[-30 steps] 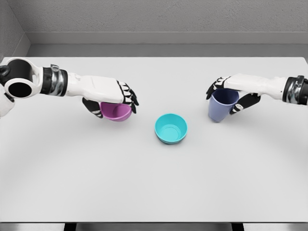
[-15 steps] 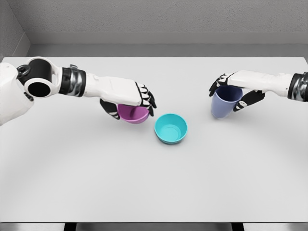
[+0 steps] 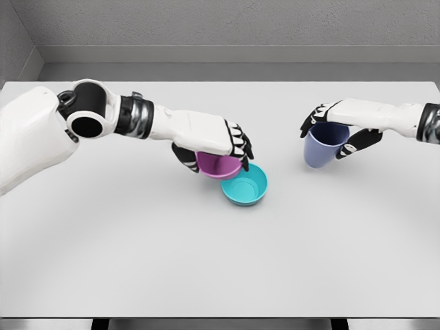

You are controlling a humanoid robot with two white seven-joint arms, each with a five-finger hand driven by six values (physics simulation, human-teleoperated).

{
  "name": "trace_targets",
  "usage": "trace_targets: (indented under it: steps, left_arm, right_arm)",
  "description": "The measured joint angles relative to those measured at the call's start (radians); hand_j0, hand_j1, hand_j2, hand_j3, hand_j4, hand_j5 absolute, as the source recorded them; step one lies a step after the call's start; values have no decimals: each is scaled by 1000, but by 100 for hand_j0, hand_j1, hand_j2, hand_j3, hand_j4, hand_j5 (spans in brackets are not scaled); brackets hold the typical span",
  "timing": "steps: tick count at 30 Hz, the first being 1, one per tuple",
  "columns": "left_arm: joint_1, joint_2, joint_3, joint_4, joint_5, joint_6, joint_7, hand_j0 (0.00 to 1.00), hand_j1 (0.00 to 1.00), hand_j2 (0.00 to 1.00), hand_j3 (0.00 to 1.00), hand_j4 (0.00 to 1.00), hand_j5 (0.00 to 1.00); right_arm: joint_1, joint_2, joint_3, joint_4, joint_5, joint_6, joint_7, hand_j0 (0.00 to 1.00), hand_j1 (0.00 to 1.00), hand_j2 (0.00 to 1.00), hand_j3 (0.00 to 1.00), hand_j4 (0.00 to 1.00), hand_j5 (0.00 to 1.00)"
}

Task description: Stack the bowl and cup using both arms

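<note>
Everything here looks like smooth matt plastic: the teal bowl (image 3: 245,184), the purple bowl (image 3: 218,166) and the blue-grey cup (image 3: 322,145). The surface (image 3: 206,261) is a flat, dull light grey. The arms have glossy white shells, and the wall behind looks rough, like concrete.

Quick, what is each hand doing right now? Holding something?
Left hand: fingers closed on the purple bowl, beside the teal bowl.
Right hand: fingers closed on the blue cup.
</note>
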State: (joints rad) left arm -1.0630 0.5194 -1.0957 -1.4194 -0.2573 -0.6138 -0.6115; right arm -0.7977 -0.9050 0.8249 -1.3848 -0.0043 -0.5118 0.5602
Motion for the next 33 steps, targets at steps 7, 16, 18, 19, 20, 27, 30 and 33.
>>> trace_targets:
  steps: [7, 16, 18, 19, 20, 27, 30, 33]
  left_arm:
    - [5, -48, -2, 10, -22, 0, 0, 76, 76, 76, 76, 76, 76]
    - [17, -95, -7, 21, -42, 0, 0, 77, 77, 77, 77, 77, 77]
    - [17, -103, -8, 27, -48, 0, 0, 77, 77, 77, 77, 77, 77]
    - [18, -106, -8, 29, -50, 0, 0, 77, 77, 77, 77, 77, 77]
    - [18, -108, -8, 31, -51, 0, 0, 77, 77, 77, 77, 77, 77]
    - [26, -121, -11, 61, -58, 0, 0, 78, 78, 78, 78, 78, 78]
    - [31, -123, -11, 64, -62, 0, 0, 78, 78, 78, 78, 78, 78]
    - [31, -123, -11, 66, -65, 0, 0, 79, 79, 79, 79, 79, 79]
  right_arm:
    - [0, -6, -2, -2, 0, 0, -1, 65, 65, 65, 65, 65, 65]
    - [-12, -9, -5, -19, -2, -13, -1, 65, 65, 65, 65, 65, 65]
    - [-14, -9, -5, -22, -2, -15, -1, 65, 65, 65, 65, 65, 65]
    - [-14, -9, -5, -23, -2, -15, -1, 65, 65, 65, 65, 65, 65]
    - [-14, -10, -6, -24, -2, -16, -1, 65, 65, 65, 65, 65, 65]
    - [-28, -26, -6, -47, -6, -17, -1, 65, 65, 65, 65, 65, 65]
    - [-28, -30, -6, -57, -7, -17, -1, 65, 65, 65, 65, 65, 65]
    - [-28, -35, -6, -68, -8, -17, -2, 65, 65, 65, 65, 65, 65]
